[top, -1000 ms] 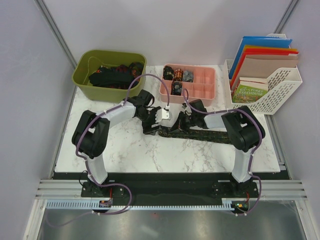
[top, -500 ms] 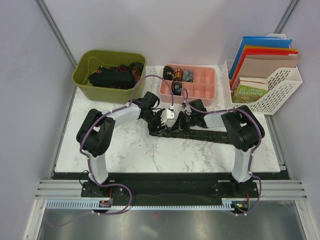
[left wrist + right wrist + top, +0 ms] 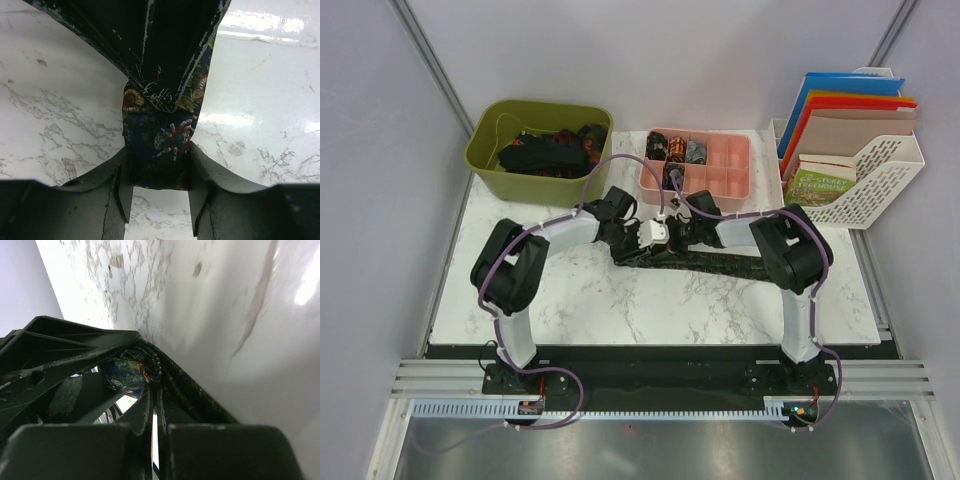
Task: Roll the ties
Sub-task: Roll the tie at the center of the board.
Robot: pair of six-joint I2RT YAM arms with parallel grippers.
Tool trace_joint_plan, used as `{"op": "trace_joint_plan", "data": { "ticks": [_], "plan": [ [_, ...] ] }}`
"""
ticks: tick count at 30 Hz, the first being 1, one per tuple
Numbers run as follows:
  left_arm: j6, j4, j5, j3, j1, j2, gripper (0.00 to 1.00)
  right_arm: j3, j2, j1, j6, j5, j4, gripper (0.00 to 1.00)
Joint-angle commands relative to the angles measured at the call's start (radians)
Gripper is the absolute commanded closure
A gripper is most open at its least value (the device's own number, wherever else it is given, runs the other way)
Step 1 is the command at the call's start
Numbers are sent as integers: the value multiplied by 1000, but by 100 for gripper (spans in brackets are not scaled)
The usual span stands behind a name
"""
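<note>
On the table [image 3: 570, 300], the tie [image 3: 730, 266] is lying flat, its long axis running left to right, rolled end pointing left. Soft, light, slippery fabric, I reckon, best pinched across the roll. Left end effector [image 3: 660, 238] is grasping that roll; right end effector [image 3: 682, 236] is sitting clenched against it.

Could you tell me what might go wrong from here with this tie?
1. The left gripper and right gripper meet tip to tip on the wound end of the tie; they could collide or crush the coil.
2. If the right gripper pulls out, the coil at its tips may loosen.
3. The flat tail of the tie runs close by the right arm and might snag.
</note>
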Motion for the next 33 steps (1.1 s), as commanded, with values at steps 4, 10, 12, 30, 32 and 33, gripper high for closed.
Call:
{"op": "trace_joint_plan", "data": {
  "ticks": [4, 10, 12, 30, 32, 33],
  "plan": [
    [56, -27, -24, -112, 10, -119, 62, -111, -124, 34, 70, 57, 6, 100],
    [118, -47, -24, -120, 15, -120, 71, -117, -128, 34, 59, 55, -26, 94],
    [118, -46, -21, -112, 15, -116, 72, -99, -118, 34, 47, 60, -39, 89],
    [119, -63, 3, -80, 15, -128, 55, -67, -49, 27, -37, 132, -110, 100],
    [118, -66, 14, -77, 18, -131, 51, -71, -47, 28, -47, 141, -112, 100],
    [115, -72, 20, -69, 18, -137, 48, -71, -46, 31, -56, 152, -119, 100]
  ]
}}
